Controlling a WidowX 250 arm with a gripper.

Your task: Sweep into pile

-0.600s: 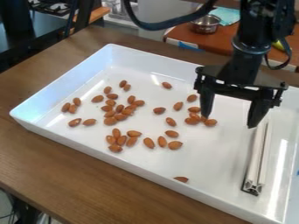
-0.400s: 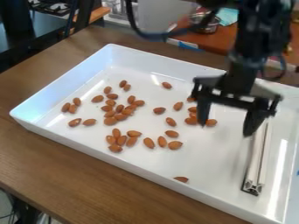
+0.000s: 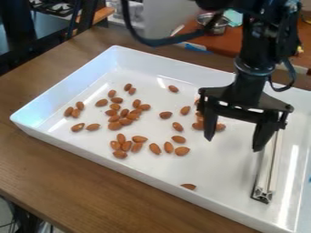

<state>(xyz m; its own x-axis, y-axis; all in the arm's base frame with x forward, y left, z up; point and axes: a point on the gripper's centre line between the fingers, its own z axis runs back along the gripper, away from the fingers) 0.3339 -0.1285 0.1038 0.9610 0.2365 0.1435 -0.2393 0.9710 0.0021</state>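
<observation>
Over on the left, a wooden table [image 3: 36, 159] carries the big white tray [image 3: 63, 86], and there's a small trio of almonds [image 3: 68, 111] inside, just above a loose pair. Next along comes the thickest cluster, another bunch below it, then scattered singles, and one lone almond [image 3: 189, 186] by the tray's near wall. Behind, a metal pot [image 3: 217, 26] sits on another surface. And here's the black gripper [image 3: 234, 144], hanging over the tray, fingers spread wide! Farthest right, a long white bar [image 3: 271, 166] lies crosswise inside the tray.
</observation>
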